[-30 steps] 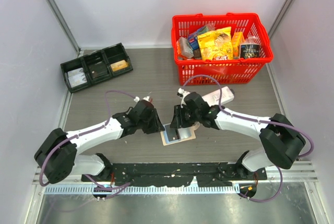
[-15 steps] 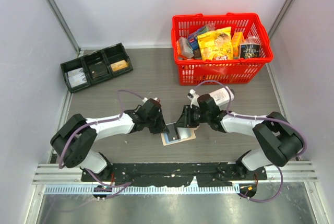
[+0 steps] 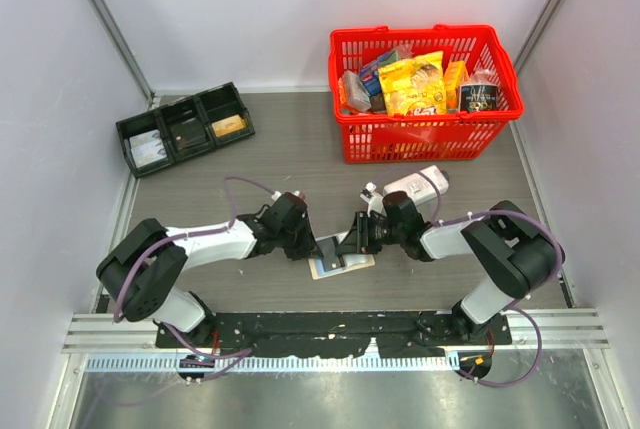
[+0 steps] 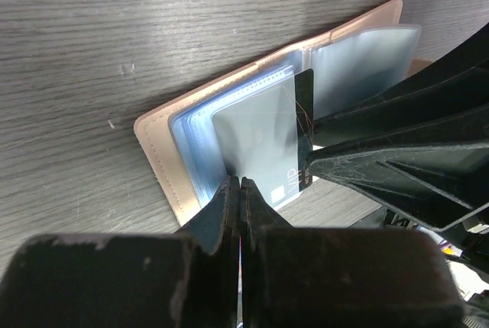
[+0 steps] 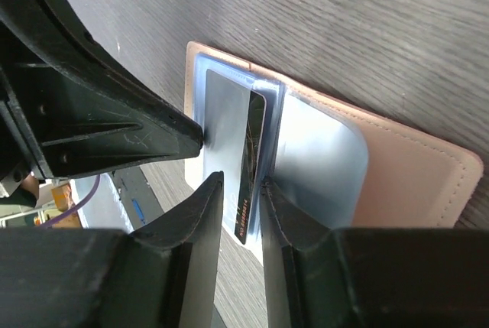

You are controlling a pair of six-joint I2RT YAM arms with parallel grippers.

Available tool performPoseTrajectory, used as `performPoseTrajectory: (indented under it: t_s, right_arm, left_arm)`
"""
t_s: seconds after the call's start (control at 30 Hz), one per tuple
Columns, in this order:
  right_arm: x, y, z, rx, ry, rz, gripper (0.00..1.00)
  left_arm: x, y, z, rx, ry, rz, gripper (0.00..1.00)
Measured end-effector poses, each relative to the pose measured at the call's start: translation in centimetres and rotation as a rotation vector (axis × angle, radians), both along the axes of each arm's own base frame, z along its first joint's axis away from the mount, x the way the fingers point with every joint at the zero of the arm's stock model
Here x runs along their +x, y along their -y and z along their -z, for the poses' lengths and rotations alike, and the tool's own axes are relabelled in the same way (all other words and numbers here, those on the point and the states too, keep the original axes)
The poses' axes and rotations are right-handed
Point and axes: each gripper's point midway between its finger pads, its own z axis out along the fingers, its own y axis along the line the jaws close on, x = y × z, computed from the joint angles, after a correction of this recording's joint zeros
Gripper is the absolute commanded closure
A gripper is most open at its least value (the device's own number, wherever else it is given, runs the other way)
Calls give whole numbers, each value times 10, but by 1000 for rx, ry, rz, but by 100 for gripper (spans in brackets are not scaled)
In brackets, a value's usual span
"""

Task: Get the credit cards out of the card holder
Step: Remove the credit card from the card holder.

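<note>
The tan card holder [image 3: 342, 263] lies open on the table between my two grippers, its clear blue-grey sleeves fanned up. In the left wrist view the card holder [image 4: 157, 141] shows one sleeve standing up, and my left gripper [image 4: 239, 183] is shut on that sleeve's lower edge. A dark card [image 4: 304, 106] sticks out of the sleeve. In the right wrist view my right gripper [image 5: 241, 184] is open by a narrow gap, its fingers on either side of the dark card [image 5: 252, 161] in the card holder [image 5: 412, 164]. From above, my left gripper [image 3: 318, 247] and right gripper [image 3: 350, 245] nearly meet.
A red basket [image 3: 425, 131] full of packets stands at the back right. A black three-compartment tray [image 3: 186, 127] sits at the back left. A white object [image 3: 428, 183] lies just behind my right arm.
Both arms have dropped lower and closed in on the card holder. The right wrist has swung back to the right, and its fingers now sit around the dark card.
</note>
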Motion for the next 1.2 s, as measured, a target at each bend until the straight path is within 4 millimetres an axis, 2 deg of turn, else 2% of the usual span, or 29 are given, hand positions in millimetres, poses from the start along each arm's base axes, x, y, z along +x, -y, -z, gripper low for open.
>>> performPoseTrajectory:
  t_s: [0.13, 0.27, 0.4, 0.63, 0.77, 0.87, 1.03, 1.1, 1.2]
  right_arm:
    - [-3, -4, -1, 44, 2, -17, 78]
    - [-4, -4, -1, 85, -12, -13, 82]
    - [-4, -6, -1, 126, -23, -9, 99]
    - [0, -3, -9, 195, -29, 8, 99]
    - [1, 2, -5, 175, -34, 16, 99]
    - [0, 6, -6, 148, -21, 14, 96]
    - [4, 6, -6, 115, -6, -6, 74]
    - [4, 6, -4, 106, -2, -14, 70]
    - [3, 4, 0, 96, -14, -22, 69]
  left_arm:
    - [-3, -3, 1, 1, -1, 0, 100]
    - [-3, -3, 1, 1, -2, 0, 100]
    - [-4, -4, 2, 5, -6, 0, 100]
    - [-5, -5, 3, 6, -7, 0, 100]
    - [-5, -5, 3, 6, -7, 0, 100]
    - [-5, -5, 3, 6, -7, 1, 100]
    - [-5, -5, 3, 6, -8, 3, 100]
    - [-6, -5, 3, 6, -10, 4, 100]
    - [-6, -4, 3, 5, -10, 8, 100]
